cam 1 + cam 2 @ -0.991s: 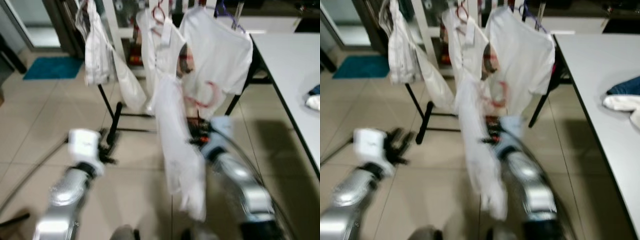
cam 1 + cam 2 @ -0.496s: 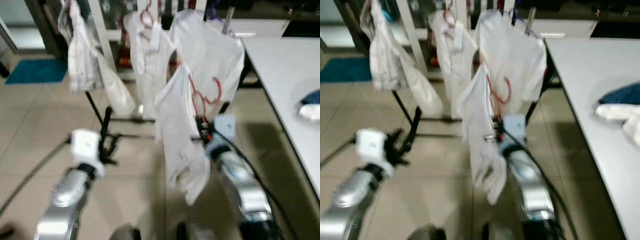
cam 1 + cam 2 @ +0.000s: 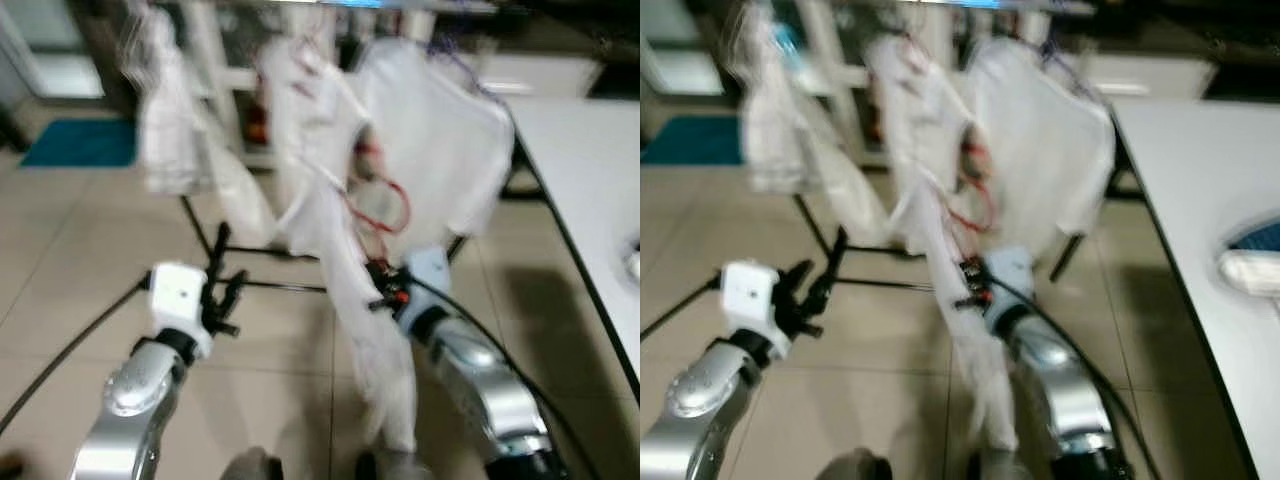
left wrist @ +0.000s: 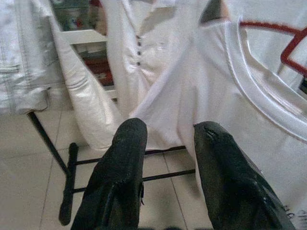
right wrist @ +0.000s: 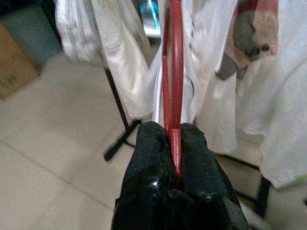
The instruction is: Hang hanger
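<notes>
1. The right gripper point(image 5: 173, 143) pinches the red hanger point(image 5: 173, 67), a white garment point(image 3: 375, 330) draped from it.
2. The hanger's long axis rises from the fingers toward the clothes rack point(image 3: 215, 245) ahead, crowded with hung clothes.
3. The left gripper point(image 4: 165, 148) hovers parted, holding nothing, farther off.

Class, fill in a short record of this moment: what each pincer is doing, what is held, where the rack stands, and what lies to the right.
right pincer: shut on the red hanger
load: a white garment drapes from that hanger
left pincer: open, holding nothing, raised above the floor
rack: ahead, black frame, white clothes hanging on it
right side: white table
</notes>
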`<state>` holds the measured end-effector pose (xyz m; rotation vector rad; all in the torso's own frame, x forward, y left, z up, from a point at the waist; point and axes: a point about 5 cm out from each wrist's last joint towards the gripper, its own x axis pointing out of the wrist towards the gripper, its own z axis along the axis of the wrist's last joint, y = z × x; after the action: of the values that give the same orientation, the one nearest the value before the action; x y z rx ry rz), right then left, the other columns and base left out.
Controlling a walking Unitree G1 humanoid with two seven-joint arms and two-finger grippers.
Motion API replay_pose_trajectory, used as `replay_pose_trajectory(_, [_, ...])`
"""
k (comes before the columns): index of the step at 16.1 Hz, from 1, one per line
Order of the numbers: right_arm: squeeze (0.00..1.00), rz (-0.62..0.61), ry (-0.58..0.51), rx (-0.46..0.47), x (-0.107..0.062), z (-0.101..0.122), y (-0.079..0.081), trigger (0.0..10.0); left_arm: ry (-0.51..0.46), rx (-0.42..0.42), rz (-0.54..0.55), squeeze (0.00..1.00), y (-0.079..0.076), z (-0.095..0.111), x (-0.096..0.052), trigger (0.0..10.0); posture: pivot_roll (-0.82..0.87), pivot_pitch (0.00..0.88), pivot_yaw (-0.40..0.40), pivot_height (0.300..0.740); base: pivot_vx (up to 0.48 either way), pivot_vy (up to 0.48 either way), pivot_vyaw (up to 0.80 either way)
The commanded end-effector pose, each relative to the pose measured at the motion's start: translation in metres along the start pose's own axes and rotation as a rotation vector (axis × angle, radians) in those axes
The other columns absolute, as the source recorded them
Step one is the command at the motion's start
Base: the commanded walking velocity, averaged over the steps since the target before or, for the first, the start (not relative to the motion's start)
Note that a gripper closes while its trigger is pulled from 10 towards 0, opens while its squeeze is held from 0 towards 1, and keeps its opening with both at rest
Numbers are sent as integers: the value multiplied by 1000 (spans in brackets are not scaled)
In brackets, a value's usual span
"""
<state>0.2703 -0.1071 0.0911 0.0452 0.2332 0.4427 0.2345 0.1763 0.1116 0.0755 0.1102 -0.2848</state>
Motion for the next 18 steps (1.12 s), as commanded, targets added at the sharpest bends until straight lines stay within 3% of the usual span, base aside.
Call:
replay_pose_trajectory(1, [0, 29, -17, -2, 5, 8, 11, 10000, 16, 26, 23, 0, 8, -2, -5, 10000, -6, 145, 5, 740, 315, 0, 800])
replay_pose_trajectory(4, [0, 11, 15, -36, 8, 12, 11, 10000, 27, 50, 18, 0, 10, -3, -7, 10000, -4, 143, 2, 740, 314, 0, 0])
replay_pose_trajectory(11, [0, -51, -27, -45, 12, 27, 5, 10000, 32, 80, 6, 0, 12, -1, -7, 10000, -3, 141, 2, 740, 311, 0, 0])
replay_pose_trajectory(15, [0, -74, -44, -114, 12, 33, 2, 10000, 36, 83, -7, 0, 9, -1, -6, 10000, -7, 142, 4, 740, 311, 0, 0])
replay_pose_trajectory(18, [0, -65, -44, -116, 13, 34, 4, 10000, 39, 91, -11, 0, 9, -1, -5, 10000, -7, 144, 4, 740, 311, 0, 0])
